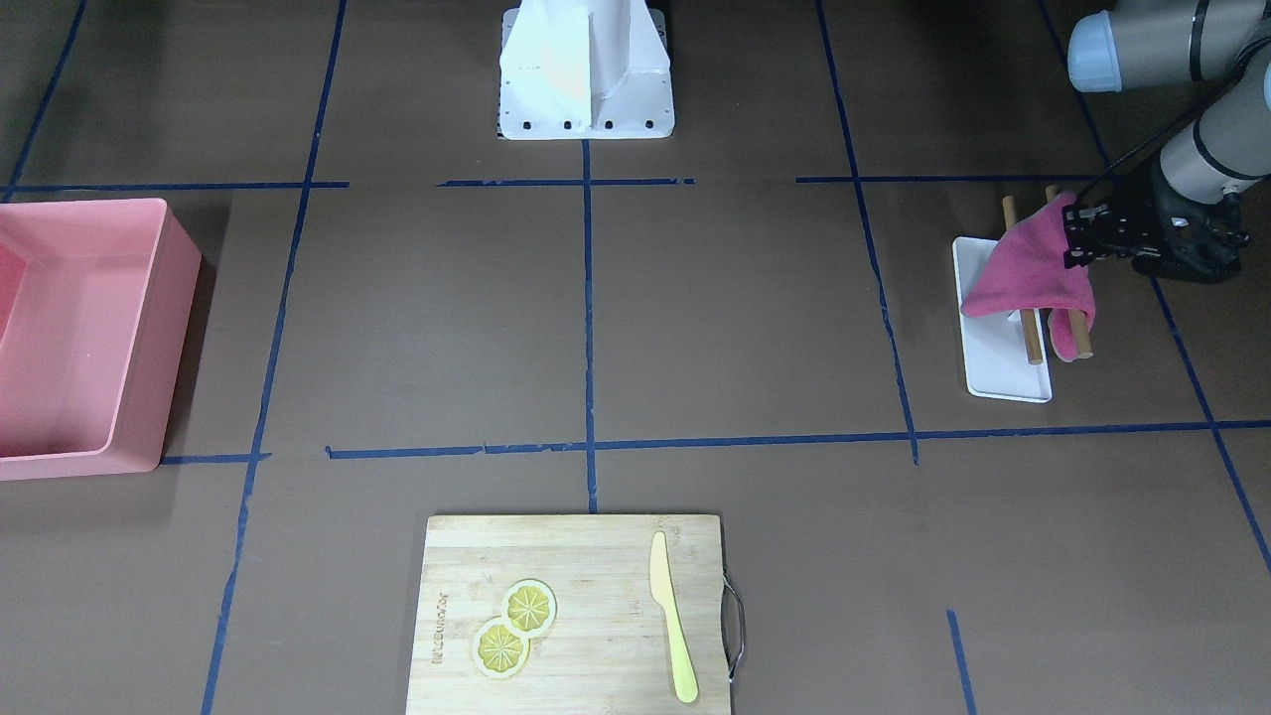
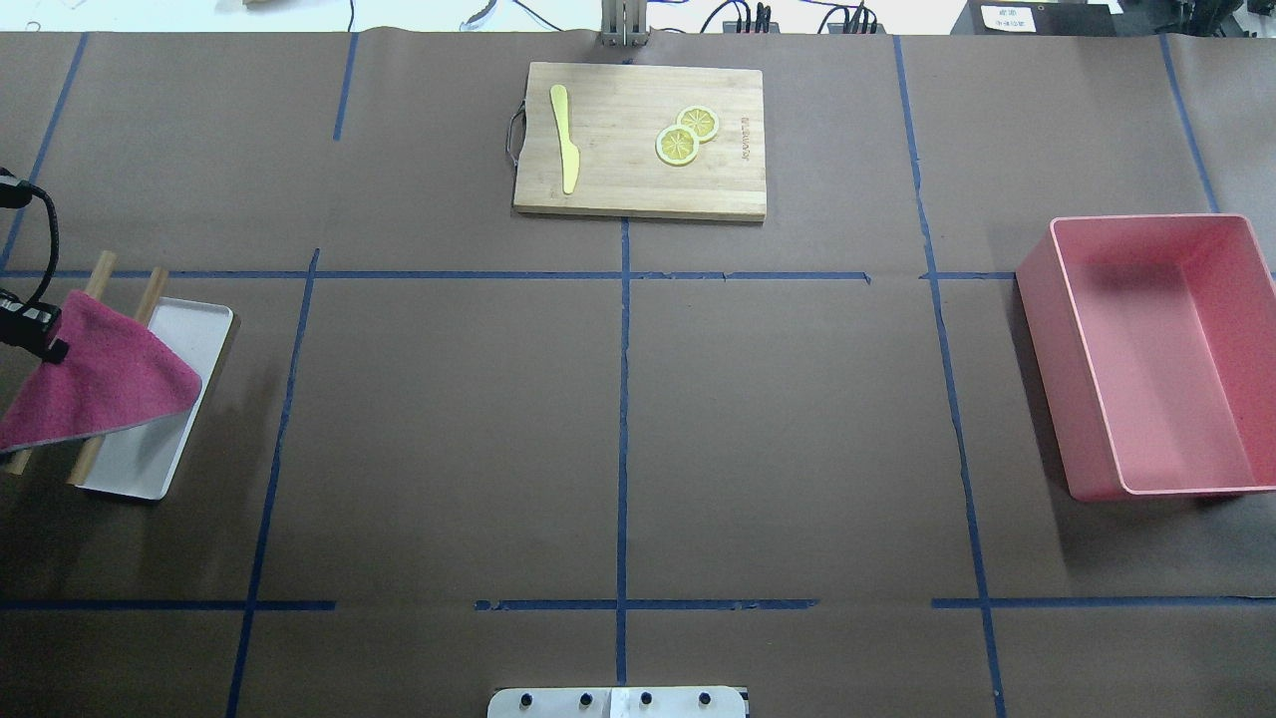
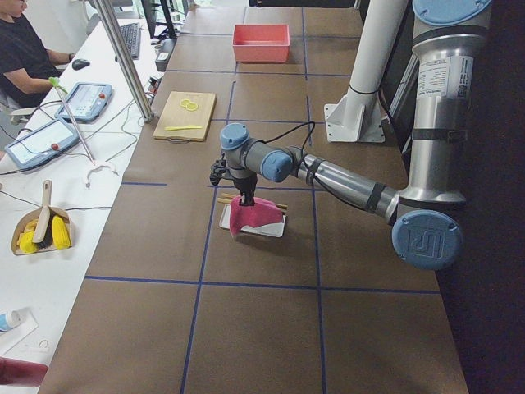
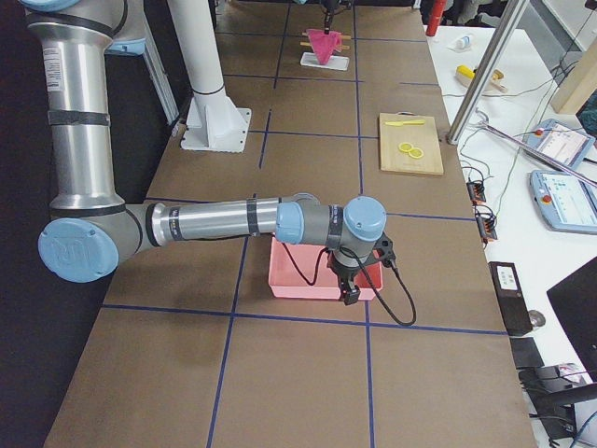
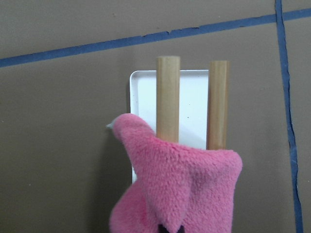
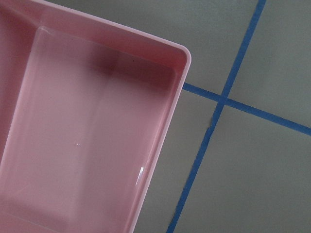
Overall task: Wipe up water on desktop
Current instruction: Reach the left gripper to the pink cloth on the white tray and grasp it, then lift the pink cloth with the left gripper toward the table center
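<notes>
**What the views keep from us**

The pink cloth [image 1: 1023,278] wraps the tips of the left gripper [image 1: 1077,238], so we cannot see how its jaws meet. The overhead view's left edge cuts most of that gripper off. The cloth also covers a stretch of two wooden dowels [image 5: 168,97] and part of the white tray [image 1: 998,367]. The right gripper [image 4: 350,294] shows only in the right view. Frame edges crop the pink bin [image 1: 149,328] and the cutting board [image 1: 596,556], whose engraved lettering is too small to read.

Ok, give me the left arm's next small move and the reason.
Probably lift a little higher: the left claw pinches the pink cloth near its middle, but its lower edge seems to drape over the two wooden rods on the white tray. No water shows on the desktop.
</notes>
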Controlling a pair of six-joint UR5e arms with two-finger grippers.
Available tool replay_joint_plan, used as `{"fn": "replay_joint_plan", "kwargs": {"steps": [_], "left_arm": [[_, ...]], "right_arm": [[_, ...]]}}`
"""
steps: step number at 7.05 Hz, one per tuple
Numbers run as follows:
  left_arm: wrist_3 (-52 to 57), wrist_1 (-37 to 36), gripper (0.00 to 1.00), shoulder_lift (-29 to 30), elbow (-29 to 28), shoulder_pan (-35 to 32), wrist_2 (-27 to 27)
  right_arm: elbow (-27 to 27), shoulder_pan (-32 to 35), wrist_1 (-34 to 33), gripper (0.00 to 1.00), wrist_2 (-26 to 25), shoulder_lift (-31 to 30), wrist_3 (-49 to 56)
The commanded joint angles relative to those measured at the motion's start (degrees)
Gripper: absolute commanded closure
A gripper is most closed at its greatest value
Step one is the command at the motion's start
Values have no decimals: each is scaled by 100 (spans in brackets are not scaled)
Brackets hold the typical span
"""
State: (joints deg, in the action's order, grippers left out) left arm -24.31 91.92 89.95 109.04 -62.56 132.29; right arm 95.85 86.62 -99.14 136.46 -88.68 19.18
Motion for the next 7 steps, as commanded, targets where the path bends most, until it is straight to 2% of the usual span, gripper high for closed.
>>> {"fn": "replay_joint_plan", "kwargs": {"steps": [1, 2, 4, 5, 7], "left_arm": [[-142, -33, 100, -4, 239, -11, 16], [-805, -77, 100, 31, 563, 15, 25], [-1879, -86, 100, 556, 741, 24, 139], [-2658, -86, 100, 1038, 742, 164, 174], [-4267, -104, 100, 1926, 733, 1118, 96]], "right_arm": [[38, -5, 0, 0, 3, 0, -2], [126, -5, 0, 0, 12, 0, -2], [206, -31, 0, 0, 99, 0, -11], [293, -49, 0, 0, 117, 0, -11], [329, -84, 0, 0, 214, 0, -11]]}}
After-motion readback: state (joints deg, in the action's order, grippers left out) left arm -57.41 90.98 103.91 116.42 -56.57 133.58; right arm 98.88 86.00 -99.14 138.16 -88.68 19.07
